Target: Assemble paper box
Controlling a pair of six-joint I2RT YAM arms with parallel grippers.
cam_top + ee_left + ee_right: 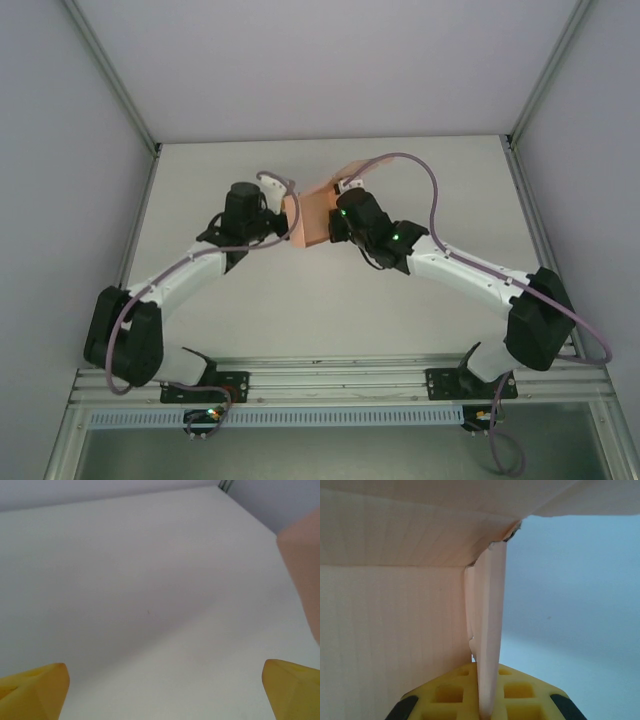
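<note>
The right gripper (482,700) was clamped on the box (395,645). A thin upright panel of pink card ran edge-on straight out from between its yellow fingers (426,702), which pressed on it from either side. Left of that panel, a broad flat wall of the box filled the space ahead of the gripper. Another panel lay across above, meeting the pinched one at a ragged corner. Right of the pinched panel there was bare table (570,630).

From above, the box (312,220) was between the two grippers, with the right gripper (335,215) at its right side and the left gripper (283,222) at its left edge. Whether it rested on the table or was held off it could not be told.

The left gripper (162,692) stood wide open, its two yellow fingertips (35,690) far apart with nothing but table (150,580) between them. The box (302,565) was ahead of its right fingertip and off to that side, outside the gap, showing as a blurred pink corner. Whether that finger touched the card could not be told.
</note>
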